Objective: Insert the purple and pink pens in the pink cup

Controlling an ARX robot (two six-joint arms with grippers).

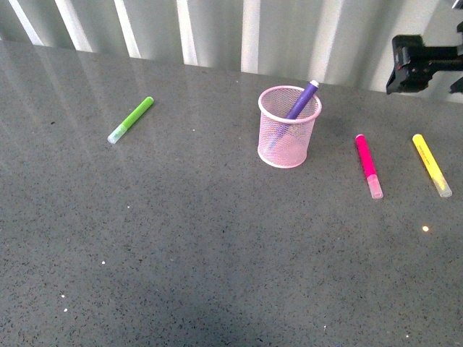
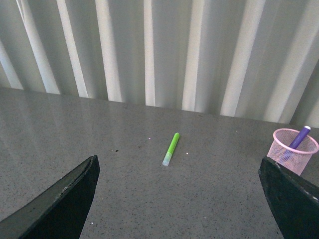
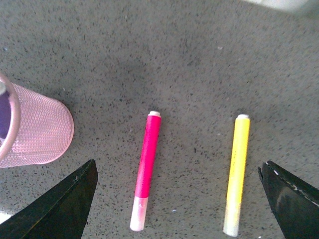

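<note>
Your right hand (image 3: 177, 167) hangs wide open and empty over the grey speckled bench (image 3: 174, 59). The magenta-pink marker pen (image 3: 148, 159) lies flat beneath its gap, beside a yellow marker pen (image 3: 237, 159). The pale pink wire-mesh cup (image 3: 42, 134), already holding the dark purple marker pen (image 1: 300, 101), stands just outside the fingers on the pink pen's side. That pen looks light, stiff and slick enough to roll, so pinch mid-barrel, not the cap. Your left hand (image 2: 178, 159) is also open and empty.
</note>
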